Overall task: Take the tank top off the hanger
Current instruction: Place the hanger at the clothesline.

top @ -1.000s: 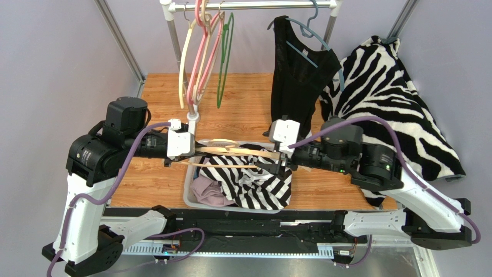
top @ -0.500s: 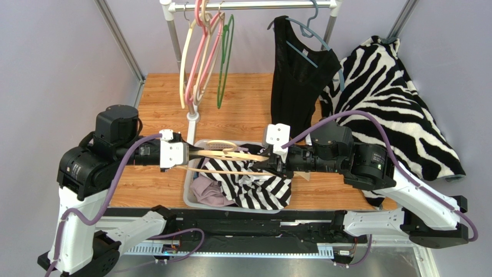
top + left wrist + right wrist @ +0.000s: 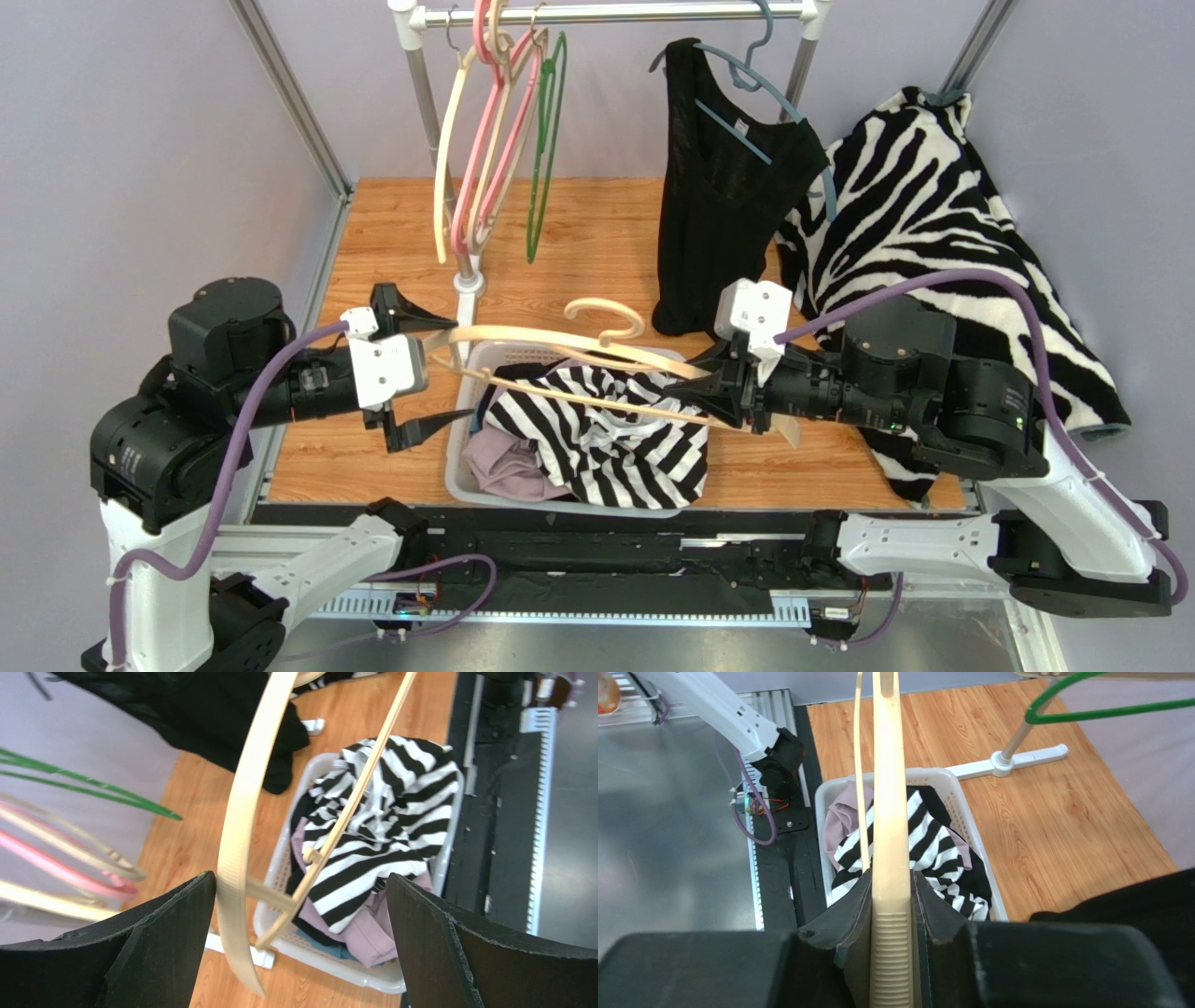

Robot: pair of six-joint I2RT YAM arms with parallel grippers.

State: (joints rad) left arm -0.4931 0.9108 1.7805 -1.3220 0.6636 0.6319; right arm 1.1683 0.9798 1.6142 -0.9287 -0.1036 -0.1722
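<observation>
The cream hanger [image 3: 561, 343] hangs level over the white basket [image 3: 460, 469], with no cloth on it. My right gripper [image 3: 718, 399] is shut on its right end; in the right wrist view the ribbed arm of the hanger [image 3: 890, 847] sits clamped between the jaws of this gripper [image 3: 891, 882]. The black-and-white striped tank top [image 3: 617, 445] lies crumpled in the basket on top of pink cloth. My left gripper [image 3: 446, 367] stands wide open around the hanger's left end without touching it. Through its fingers I see the hanger [image 3: 242, 847], the tank top [image 3: 379, 833] and the basket [image 3: 351, 969].
A black top on a blue hanger [image 3: 723, 182] hangs from the rail at the back. Zebra-print cloth [image 3: 954, 238] drapes down at the right. Several empty coloured hangers [image 3: 491, 126] hang at the rail's left end, above the stand's foot [image 3: 467, 287].
My left gripper let go of the hanger, opened wide and drew back left. My right gripper shut on the hanger's right end and pulled back right, holding the hanger above the basket.
</observation>
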